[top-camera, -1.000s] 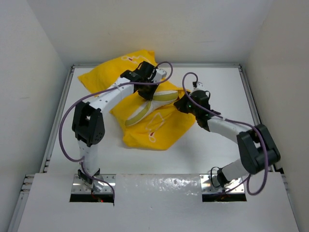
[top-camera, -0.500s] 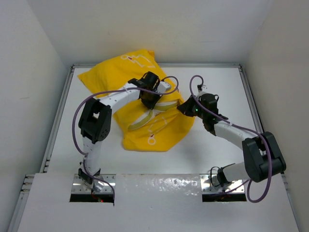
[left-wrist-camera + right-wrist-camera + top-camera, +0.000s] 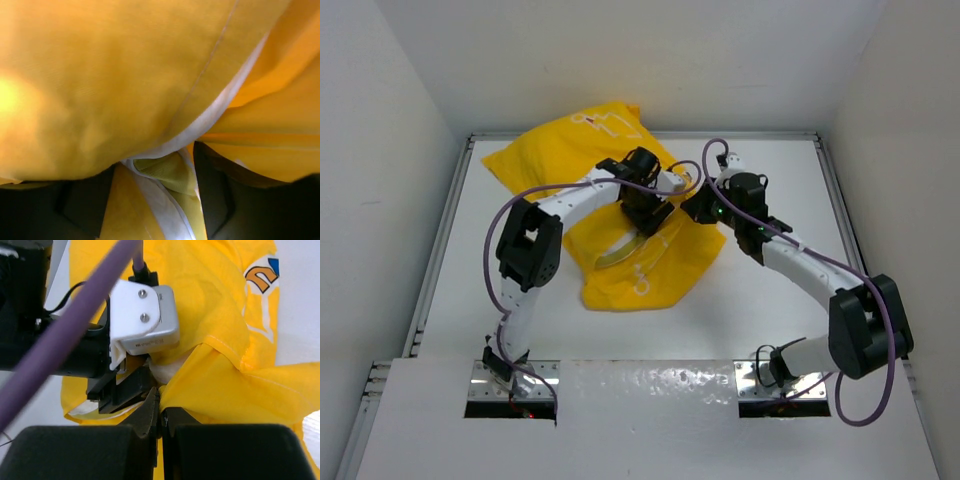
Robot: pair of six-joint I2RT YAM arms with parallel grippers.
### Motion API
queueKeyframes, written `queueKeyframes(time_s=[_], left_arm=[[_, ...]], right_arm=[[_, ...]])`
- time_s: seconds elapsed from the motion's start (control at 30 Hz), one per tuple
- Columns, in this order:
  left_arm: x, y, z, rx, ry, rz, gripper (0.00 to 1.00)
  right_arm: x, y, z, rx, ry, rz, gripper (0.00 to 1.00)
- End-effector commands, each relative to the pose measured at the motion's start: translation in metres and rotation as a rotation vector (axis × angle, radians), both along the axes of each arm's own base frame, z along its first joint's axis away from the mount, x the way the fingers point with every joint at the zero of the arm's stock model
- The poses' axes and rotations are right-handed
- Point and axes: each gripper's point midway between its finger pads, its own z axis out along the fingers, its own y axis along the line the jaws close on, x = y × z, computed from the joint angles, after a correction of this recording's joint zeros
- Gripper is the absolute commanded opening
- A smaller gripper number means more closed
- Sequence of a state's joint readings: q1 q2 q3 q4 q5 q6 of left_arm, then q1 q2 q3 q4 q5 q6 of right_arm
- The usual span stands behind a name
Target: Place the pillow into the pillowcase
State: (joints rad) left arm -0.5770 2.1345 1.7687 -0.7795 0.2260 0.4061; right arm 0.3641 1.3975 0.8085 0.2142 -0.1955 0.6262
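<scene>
Toward the back left of the worktop (image 3: 770, 300), the pillow (image 3: 628, 247) lies almost wholly inside the pillowcase (image 3: 570, 150), and only a curved strip of its pale yellow edge band shows at the open mouth. The pillowcase is thin, bright yellow cloth with a stitched hem, bulged where the stuffing fills it and creased where it is loose; a blue and orange print (image 3: 260, 275) shows near one corner. The left hand (image 3: 653, 213) sits right at the mouth. In its wrist view its dark fingers (image 3: 82, 210) stand partly apart, and the soft band with white piping fills the gap between them, so we judge that it is letting go of the pillow's edge. The right hand (image 3: 692, 208) is just beside it, its jaws nearly together on the pillowcase's hem. It seems to pinch the hem so that the mouth stays lifted and taut while the bulk goes in. A purple cable (image 3: 75, 335) crosses the right wrist view, above the left hand's white housing (image 3: 145, 315). We think the task is well along, with the last corner left to tuck.
</scene>
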Motion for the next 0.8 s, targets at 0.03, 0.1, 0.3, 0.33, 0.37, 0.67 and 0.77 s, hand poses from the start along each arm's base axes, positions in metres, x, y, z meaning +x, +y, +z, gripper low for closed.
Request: queueKeyframes(time_s=[0.03,0.1,0.3,0.33,0.37,0.67,0.77], left_arm=[[0.042,0.002,0.036,-0.069,-0.080,0.058,0.64],[0.047,-0.007,0.070,-0.143,-0.088,0.049,0.71],[0.049,-0.019,0.170,-0.278,-0.234,-0.014,1.00],[0.046,-0.020,0.183,-0.295,-0.245,-0.028,1.00],[0.040,-0.022,0.185,-0.304,-0.232,-0.061,1.00],[-0.033,0.032,0.084,0.008,0.062,-0.095,0.98],[-0.046,0.029,0.066,-0.004,0.114,-0.104,1.00]], right_arm=[[0.013,-0.005,0.056,-0.017,-0.190,-0.018,0.00],[0.015,-0.008,0.051,-0.021,-0.172,-0.036,0.00],[0.033,-0.017,0.035,0.006,-0.103,-0.048,0.00],[0.036,-0.018,0.035,0.005,-0.102,-0.050,0.00],[0.041,-0.017,0.041,0.009,-0.114,-0.050,0.00],[0.056,-0.014,0.058,0.003,-0.125,-0.040,0.00],[0.057,-0.014,0.059,0.008,-0.121,-0.044,0.00]])
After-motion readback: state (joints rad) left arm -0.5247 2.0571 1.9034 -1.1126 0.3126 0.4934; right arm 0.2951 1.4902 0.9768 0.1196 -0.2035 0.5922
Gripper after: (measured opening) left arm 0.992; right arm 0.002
